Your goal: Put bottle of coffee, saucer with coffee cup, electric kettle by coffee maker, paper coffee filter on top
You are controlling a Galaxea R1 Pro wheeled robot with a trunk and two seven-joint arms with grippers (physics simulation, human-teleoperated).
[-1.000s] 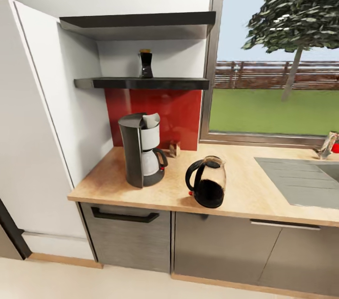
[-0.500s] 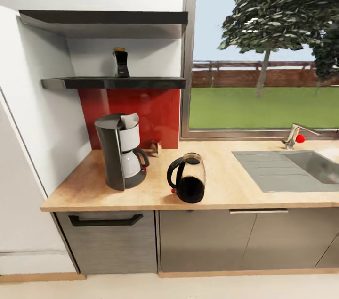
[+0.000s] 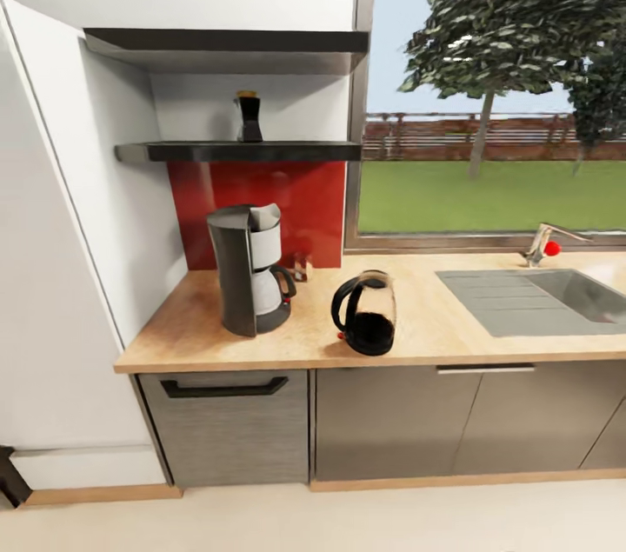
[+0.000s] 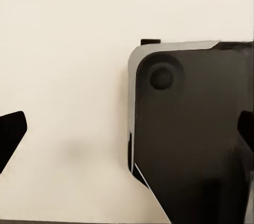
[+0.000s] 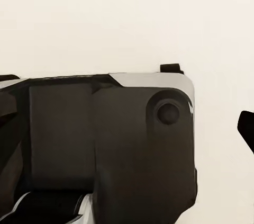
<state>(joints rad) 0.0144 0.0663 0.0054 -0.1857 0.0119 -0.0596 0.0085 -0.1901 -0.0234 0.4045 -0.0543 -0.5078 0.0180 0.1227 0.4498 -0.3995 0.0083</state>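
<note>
On the left end of the desk (image 3: 452, 335), the coffee maker (image 3: 249, 280) is standing near the back wall, with the electric kettle (image 3: 368, 325) sitting just beside it toward the front edge. The bottle of coffee (image 3: 249, 117) is waiting upright on the kitchen shelf (image 3: 239, 152) directly above. The left claw (image 4: 127, 134) and right claw (image 5: 127, 123) are hanging over pale floor (fingertips spread wide, pinching nothing). A good next step likely means rolling closer, then raising one arm squarely toward the bottle.
</note>
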